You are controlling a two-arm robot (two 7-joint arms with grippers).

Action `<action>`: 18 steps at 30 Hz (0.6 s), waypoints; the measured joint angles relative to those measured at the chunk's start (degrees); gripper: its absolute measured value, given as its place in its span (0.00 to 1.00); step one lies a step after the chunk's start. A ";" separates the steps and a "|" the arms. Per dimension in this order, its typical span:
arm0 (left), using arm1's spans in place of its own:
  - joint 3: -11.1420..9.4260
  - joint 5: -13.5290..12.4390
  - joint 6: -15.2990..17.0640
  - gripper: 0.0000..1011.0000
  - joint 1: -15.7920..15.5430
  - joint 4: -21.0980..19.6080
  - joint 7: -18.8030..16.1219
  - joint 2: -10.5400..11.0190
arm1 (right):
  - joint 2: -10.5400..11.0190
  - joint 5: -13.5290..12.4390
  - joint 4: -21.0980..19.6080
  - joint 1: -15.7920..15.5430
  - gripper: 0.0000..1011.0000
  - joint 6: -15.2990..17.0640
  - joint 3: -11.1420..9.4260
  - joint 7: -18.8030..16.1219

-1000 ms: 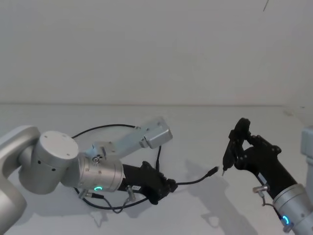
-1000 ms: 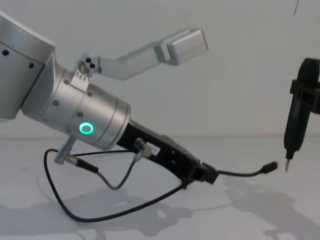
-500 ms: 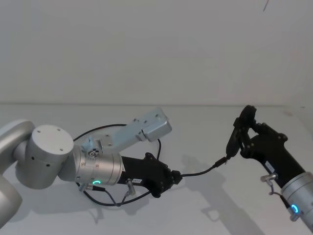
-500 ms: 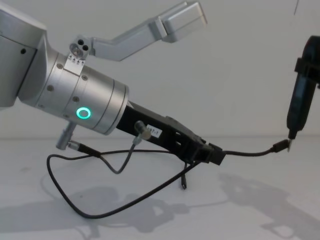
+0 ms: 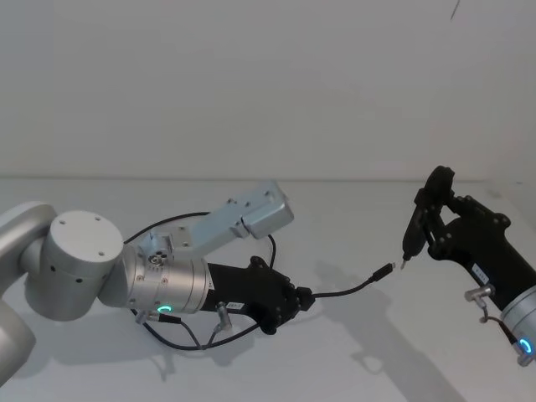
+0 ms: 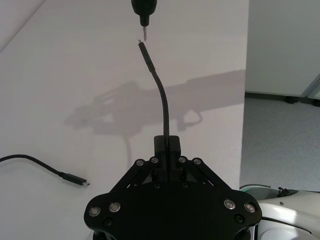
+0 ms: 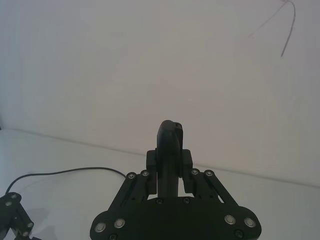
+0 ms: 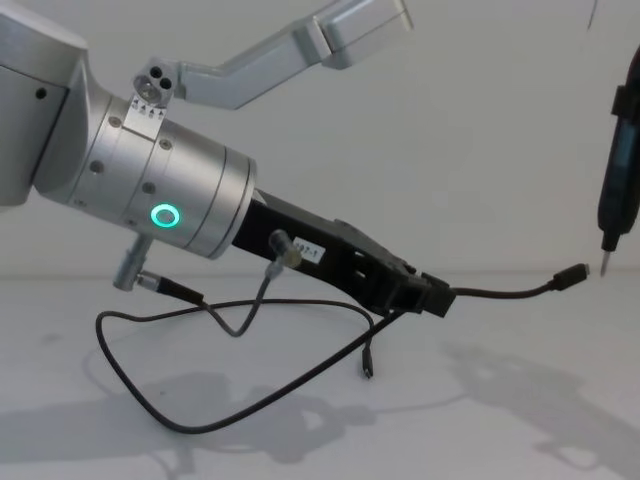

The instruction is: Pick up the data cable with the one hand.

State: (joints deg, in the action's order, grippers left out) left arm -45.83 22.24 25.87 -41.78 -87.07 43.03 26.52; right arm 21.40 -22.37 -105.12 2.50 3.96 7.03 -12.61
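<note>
Data cable point(image 5: 345, 290), the long thin black cord with a small plug at each end, is clamped in your left gripper point(image 5: 306, 295), the black two-fingered plastic one on the fat silver cylinder point(image 8: 165, 215) with the green ring light. In the left wrist view its fingers point(image 6: 166, 145) are closed flat on the cord a short way back from one plug. You can judge why that spot helps: so little cord is left free that it stands out ahead of the jaws in a gentle arc instead of drooping. Its near plug point(image 8: 573, 277) sits in the air just beside the pointed tip of the slim dark tool held in the right gripper point(image 5: 410, 243), raised at the right.

Behind the grip, the rest of the cord sags in a loop toward the white table point(image 5: 352, 360), with the far plug point(image 8: 367, 372) low near the surface. Don't mistake the short grey wire point(image 8: 250, 310) with the silver metal plug for the cable.
</note>
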 joint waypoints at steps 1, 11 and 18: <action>0.00 0.01 -0.06 0.04 0.00 -0.02 0.03 0.01 | 0.03 0.06 0.03 0.06 0.28 -0.01 -0.02 -0.09; 0.07 0.07 -0.35 0.04 -0.05 -0.10 0.13 0.05 | 0.07 0.36 0.91 0.75 0.28 -0.20 -0.23 -1.07; 0.10 0.11 -0.45 0.04 -0.05 -0.14 0.18 0.08 | -0.02 0.22 1.30 1.19 0.28 -0.37 -0.15 -1.57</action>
State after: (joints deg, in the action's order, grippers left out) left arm -45.73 22.34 25.42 -41.83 -87.21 43.21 26.60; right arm 21.38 -22.15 -103.82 3.68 3.59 6.88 -14.18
